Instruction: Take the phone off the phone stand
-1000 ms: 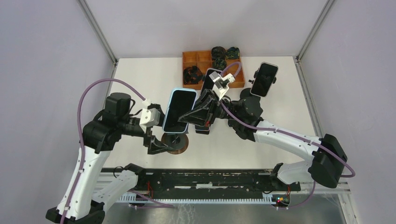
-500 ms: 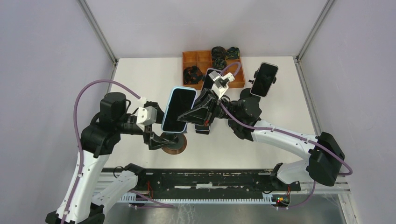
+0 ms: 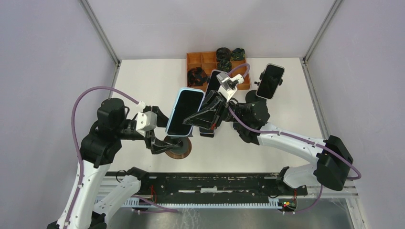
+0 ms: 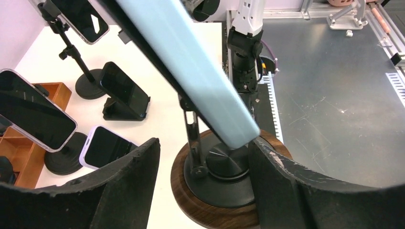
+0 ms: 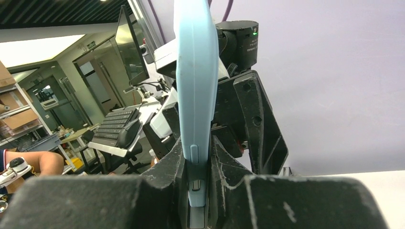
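Note:
The phone has a light blue case and a dark screen, and it tilts above the round phone stand, which has a black top on a wooden base. My right gripper is shut on the phone's right edge. In the right wrist view the phone's edge stands up between that gripper's closed fingers. My left gripper is open, with its fingers by the phone's lower left edge. The left wrist view shows the phone's blue back over the stand's stem. Whether phone and stand still touch is hidden.
An orange compartment tray holding dark items sits at the back. A phone on a tall stand is at the back right, and another mounted phone stands behind my right gripper. A wedge stand with a phone and a flat phone lie nearby.
My left arm has moved up slightly, its gripper still by the phone's lower left edge. My right gripper has tilted the phone's top slightly up and to the right.

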Robot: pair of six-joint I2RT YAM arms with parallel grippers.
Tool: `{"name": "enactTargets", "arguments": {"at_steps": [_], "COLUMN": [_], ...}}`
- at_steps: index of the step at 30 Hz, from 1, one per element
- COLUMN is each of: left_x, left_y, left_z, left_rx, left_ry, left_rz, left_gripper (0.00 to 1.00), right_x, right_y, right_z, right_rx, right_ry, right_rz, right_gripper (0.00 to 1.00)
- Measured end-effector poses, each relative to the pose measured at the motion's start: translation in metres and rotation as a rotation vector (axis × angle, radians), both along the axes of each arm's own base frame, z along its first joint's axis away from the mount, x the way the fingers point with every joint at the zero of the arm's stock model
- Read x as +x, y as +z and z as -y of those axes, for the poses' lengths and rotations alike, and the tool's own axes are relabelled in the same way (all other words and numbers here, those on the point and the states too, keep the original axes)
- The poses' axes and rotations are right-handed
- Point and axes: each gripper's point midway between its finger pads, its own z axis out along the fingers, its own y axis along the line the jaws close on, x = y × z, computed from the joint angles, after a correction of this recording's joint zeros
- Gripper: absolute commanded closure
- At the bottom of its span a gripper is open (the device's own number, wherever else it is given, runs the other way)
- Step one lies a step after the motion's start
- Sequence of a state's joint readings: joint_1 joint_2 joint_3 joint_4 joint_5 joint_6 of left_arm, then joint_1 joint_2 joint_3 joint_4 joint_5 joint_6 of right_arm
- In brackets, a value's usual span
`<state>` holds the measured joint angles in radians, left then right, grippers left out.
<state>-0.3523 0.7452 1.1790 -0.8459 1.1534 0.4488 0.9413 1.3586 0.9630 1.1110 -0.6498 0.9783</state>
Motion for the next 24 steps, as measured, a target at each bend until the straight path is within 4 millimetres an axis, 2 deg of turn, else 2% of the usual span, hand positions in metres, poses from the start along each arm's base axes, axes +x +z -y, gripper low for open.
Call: {"name": "enactTargets", "arguments": {"at_steps": [10,16,21,24], "left_x": [0.006,0.003,0.0,0.003], "left_y": [0.01,0.008,0.003,0.001], "left_z": [0.005,0.005,0.005,0.003], "left_rx": [-0.045,-0.041,-0.023,-0.006], "left_ry": [0.02,0.003,-0.024,-0.011], "left_rz": [-0.017,-0.034,-0.053,-0.032], "left_gripper": [0.58,0.75,0.97,0.98], "right_x": [-0.015,-0.014,-0.012,-0.007], "right_y": [0.005,0.006,0.003,0.001], "right_z": [0.0,-0.001,-0.003,-0.005], "right_rx": [0.025,0.026,0.014,0.006], "right_ry": [0.035,0.027,0.018,-0.004], "right_rz": [0.014,0.018,0.015,0.008], "right_gripper": [1.0,1.0,1.0,1.0]}}
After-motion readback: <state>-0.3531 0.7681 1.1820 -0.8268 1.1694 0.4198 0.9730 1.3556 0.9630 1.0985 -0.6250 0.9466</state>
